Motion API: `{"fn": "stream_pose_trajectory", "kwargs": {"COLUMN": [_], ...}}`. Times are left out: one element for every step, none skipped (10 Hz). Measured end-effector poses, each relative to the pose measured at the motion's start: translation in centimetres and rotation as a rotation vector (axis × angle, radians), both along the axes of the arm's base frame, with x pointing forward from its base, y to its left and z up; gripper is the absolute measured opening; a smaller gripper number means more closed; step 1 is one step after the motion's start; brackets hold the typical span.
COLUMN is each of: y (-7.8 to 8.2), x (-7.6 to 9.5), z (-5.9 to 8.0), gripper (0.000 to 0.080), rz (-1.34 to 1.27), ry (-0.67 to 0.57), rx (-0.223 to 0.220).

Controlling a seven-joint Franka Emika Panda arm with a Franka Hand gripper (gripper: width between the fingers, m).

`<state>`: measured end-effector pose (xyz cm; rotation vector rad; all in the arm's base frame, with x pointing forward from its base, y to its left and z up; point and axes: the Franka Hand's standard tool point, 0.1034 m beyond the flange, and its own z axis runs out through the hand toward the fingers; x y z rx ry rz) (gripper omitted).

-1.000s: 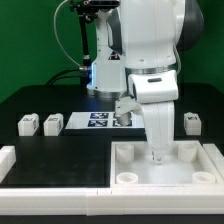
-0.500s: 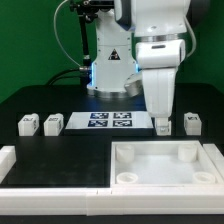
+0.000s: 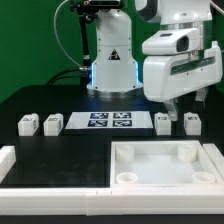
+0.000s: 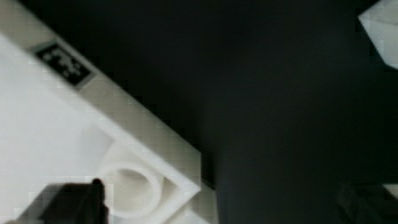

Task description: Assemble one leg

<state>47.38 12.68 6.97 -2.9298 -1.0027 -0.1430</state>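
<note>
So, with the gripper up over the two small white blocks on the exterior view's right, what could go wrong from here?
1. The open, empty gripper hangs over two small white plastic block-shaped posts, the inner leg and the outer leg. They stand close together, so a finger descending on one might knock the other.
2. The large white square tray-like piece has narrow round sockets, so a leg gripped askew could jam.

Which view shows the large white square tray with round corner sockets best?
The exterior view: the large white square plastic tray shows nearly whole, with sockets at its corners. The wrist view catches only one corner of the tray, with a single socket.
</note>
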Motion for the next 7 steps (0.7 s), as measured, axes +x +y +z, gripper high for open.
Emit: {"fn": "stream_pose_trajectory", "kwargs": {"y": [0.1,0.4,1.3,2.5,3.0,3.0,2.8], "x": [0.0,-0.2,-1.0,-2.0,-2.7,-3.2,-3.2], "z": [0.0,0.0,0.1,0.0,-0.3,-0.7,-0.7], "gripper": [0.0648,0.0648,0.0648,0.0648,0.0648,0.0648,0.0648], "rz": [-0.113,-0.237,-0.392,-0.55,-0.662,-0.676,-0.658], "ry": [0.01,0.024,0.048,0.073,0.092,0.1,0.126], "rx": [0.014,0.028,0.039,0.047,0.054,0.054,0.036]}}
